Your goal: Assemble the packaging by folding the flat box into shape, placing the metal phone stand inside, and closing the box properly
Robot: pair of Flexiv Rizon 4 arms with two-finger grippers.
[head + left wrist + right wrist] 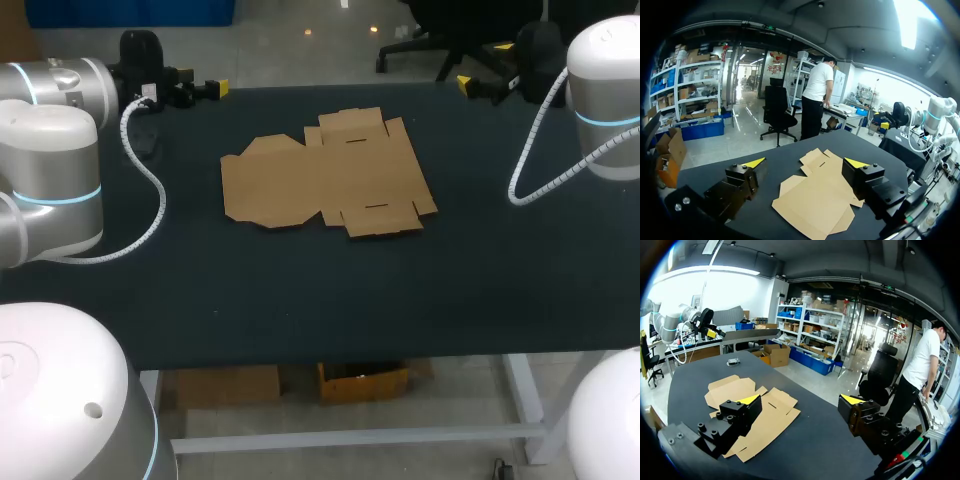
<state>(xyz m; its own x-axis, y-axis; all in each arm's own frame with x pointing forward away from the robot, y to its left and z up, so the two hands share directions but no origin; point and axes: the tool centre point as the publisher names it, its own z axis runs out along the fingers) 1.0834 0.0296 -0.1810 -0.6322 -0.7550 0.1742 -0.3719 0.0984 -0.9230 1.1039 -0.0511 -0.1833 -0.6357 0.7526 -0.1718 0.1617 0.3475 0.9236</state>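
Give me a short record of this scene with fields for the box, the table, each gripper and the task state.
box: flat cardboard box, unfolded, lying in the middle of the table
table: dark table
left gripper: left gripper open, empty, by the far left edge
right gripper: right gripper open, empty, by the far right edge
phone stand: on the table, near the left end
task state: folding not yet begun

Dark table (300, 300); flat cardboard box (330, 175) lying unfolded near its middle.
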